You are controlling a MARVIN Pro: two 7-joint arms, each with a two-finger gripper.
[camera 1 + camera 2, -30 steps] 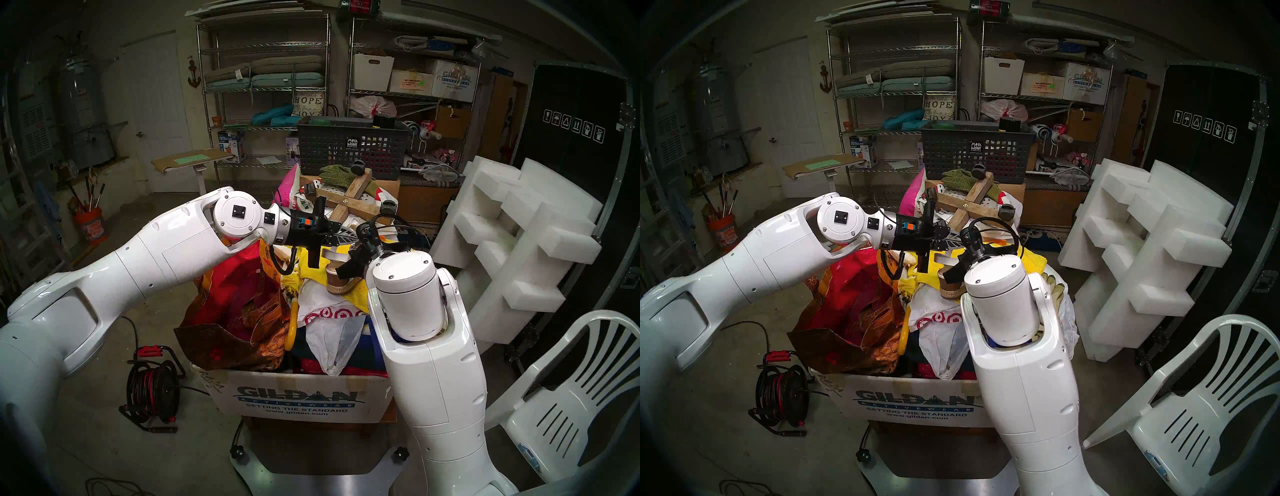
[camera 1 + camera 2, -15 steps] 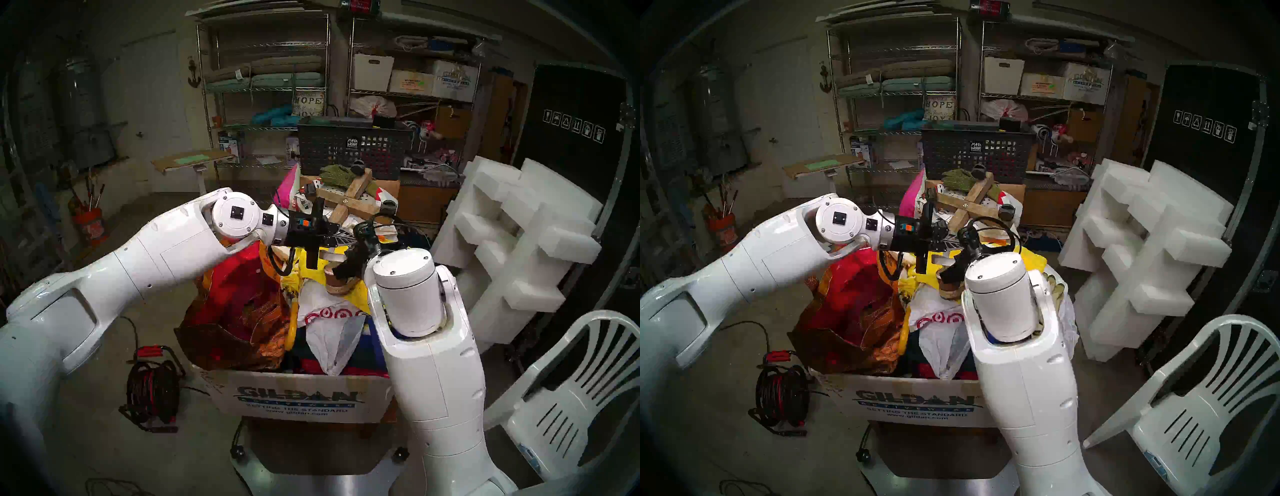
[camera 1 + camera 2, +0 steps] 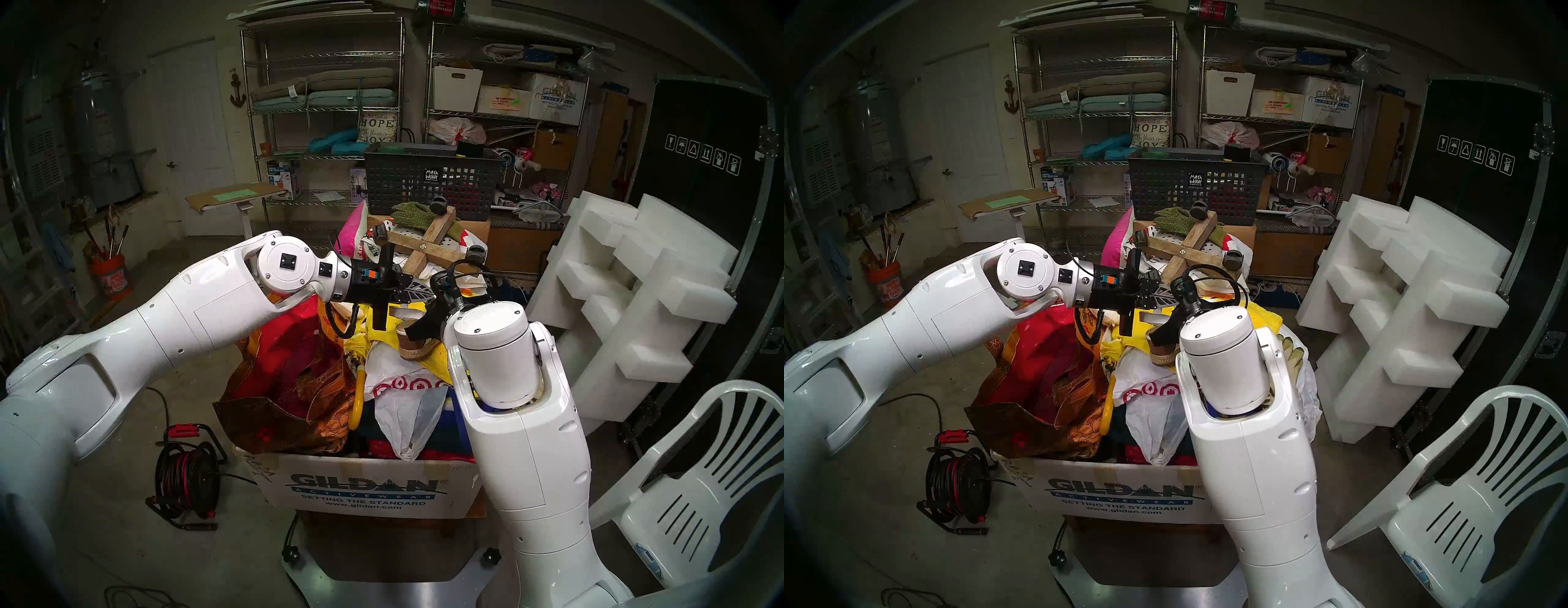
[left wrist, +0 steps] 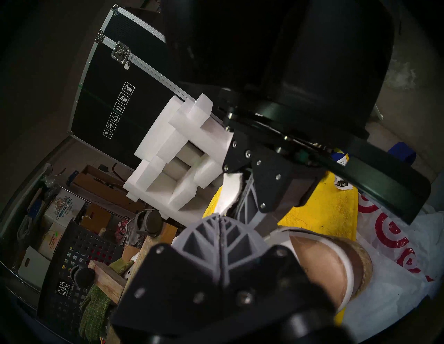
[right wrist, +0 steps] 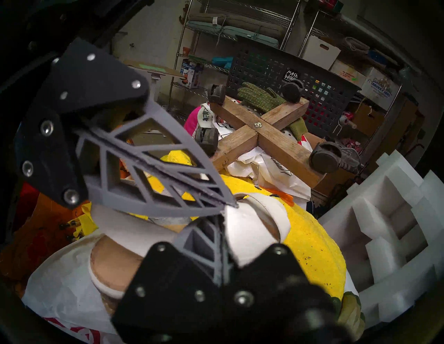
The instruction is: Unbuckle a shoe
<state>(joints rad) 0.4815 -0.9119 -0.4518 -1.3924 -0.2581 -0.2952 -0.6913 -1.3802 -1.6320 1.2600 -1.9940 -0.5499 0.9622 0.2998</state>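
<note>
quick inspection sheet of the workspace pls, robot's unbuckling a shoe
surface: overfilled cardboard box, no bare table seen
job's things: shoe lying on yellow towel and white bag; buckle not visible
clutter: wooden caster cross, green glove, red bag
grippers: left gripper shut, tip at a white strap; right gripper nearly closed beside the strap, grip unclear
cables: cord reel on floor; black cable looping at right wrist
surroundings: wire shelves, foam blocks, plastic chair
</note>
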